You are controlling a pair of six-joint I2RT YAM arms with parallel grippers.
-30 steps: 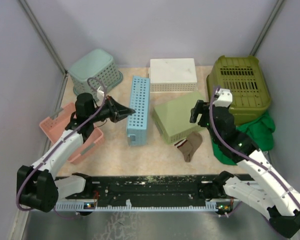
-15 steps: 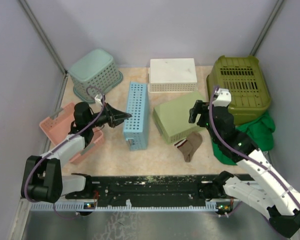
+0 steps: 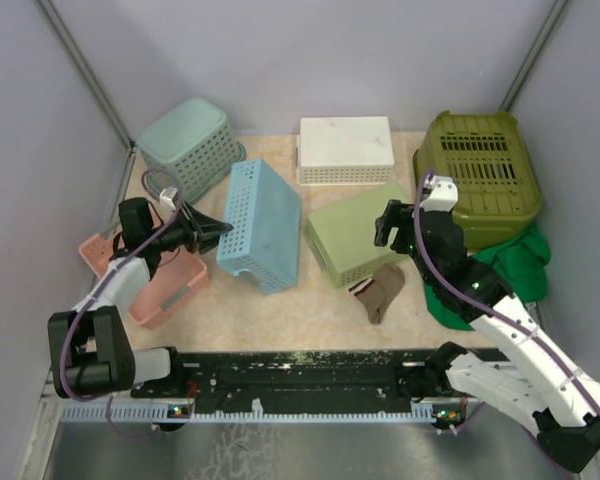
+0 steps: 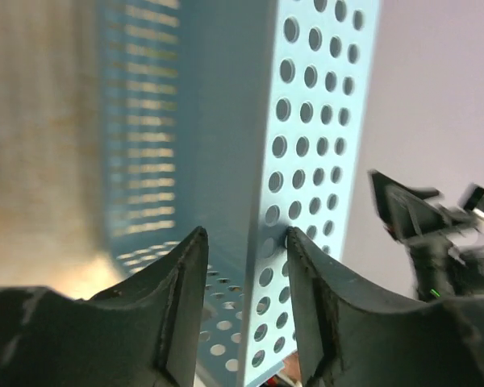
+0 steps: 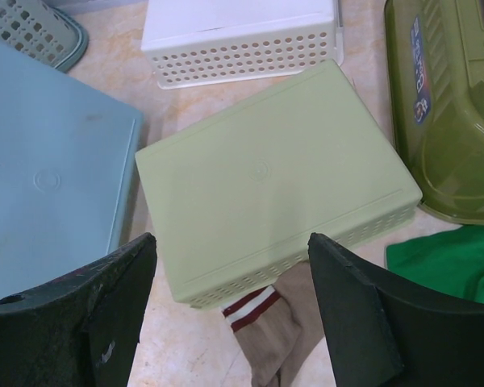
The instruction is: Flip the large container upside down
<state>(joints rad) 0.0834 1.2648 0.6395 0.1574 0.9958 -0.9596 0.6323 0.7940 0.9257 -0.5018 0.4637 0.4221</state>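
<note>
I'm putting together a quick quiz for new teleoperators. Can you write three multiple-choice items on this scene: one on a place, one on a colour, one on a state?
1. Where does the sock lie?
A. at the near edge of the pale green basket
B. on top of that basket
C. inside that basket

2. What colour is the crumpled cloth?
A. red
B. green
C. white

3. How is the blue basket?
A. flat and untouched
B. stacked in another
C. tilted, its wall loose between the left tool's opening fingers

Answers:
1 A, the top view shows it beside the basket's near edge, not on or in it.
2 B, the right wrist view shows bright green fabric.
3 C, the left wrist view shows the perforated wall loose between the tool's parted fingers, and the top view shows the basket leaning.
</note>
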